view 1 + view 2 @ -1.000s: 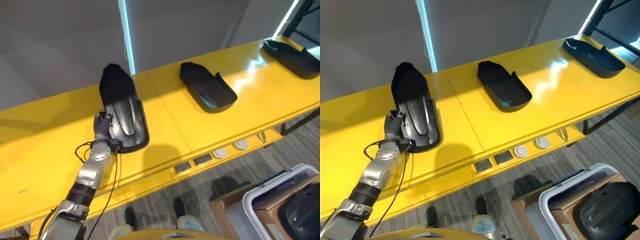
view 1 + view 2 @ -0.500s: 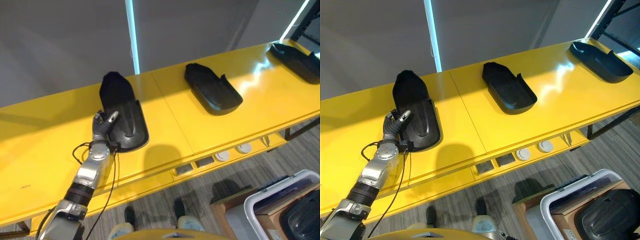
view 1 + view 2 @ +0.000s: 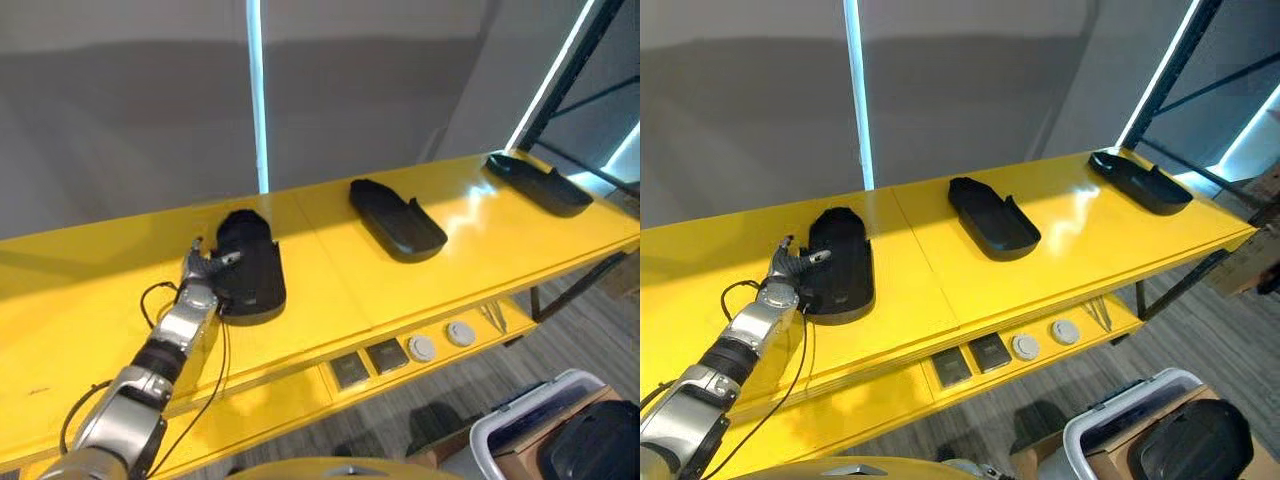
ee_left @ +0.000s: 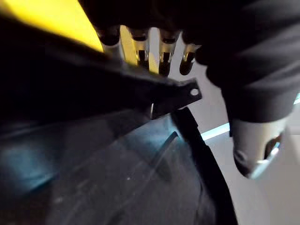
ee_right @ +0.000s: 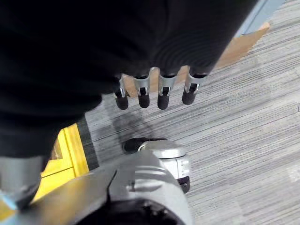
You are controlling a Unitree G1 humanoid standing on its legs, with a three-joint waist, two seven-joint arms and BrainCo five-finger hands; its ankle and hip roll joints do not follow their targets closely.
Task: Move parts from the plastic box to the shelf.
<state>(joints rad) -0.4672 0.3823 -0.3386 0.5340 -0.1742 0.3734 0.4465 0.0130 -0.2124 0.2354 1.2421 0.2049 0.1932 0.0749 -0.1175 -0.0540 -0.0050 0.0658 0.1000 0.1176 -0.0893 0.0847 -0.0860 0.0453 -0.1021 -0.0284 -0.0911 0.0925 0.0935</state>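
Three black moulded plastic parts, each a long shallow tray with a raised rim and a rounded end, lie in a row on the glossy yellow shelf (image 3: 330,270). The nearest part (image 3: 248,278) sits at the robot's left, clear of the shelf's front edge; the middle part (image 3: 397,219) and the far part (image 3: 538,182) are well apart from it, with bare yellow surface between them. The left hand (image 3: 203,277) rests at the near part's left rim. In the left wrist view its fingers (image 4: 161,56) reach straight past the part's thin matte edge and the thumb stands apart on the other side, so the hand is relaxed and clasps nothing. The right hand (image 5: 154,91) hangs over grey striped carpet, fingers straight and empty. At the lower right, the pale-rimmed plastic box (image 3: 1110,430) holds another black part (image 3: 1190,450).
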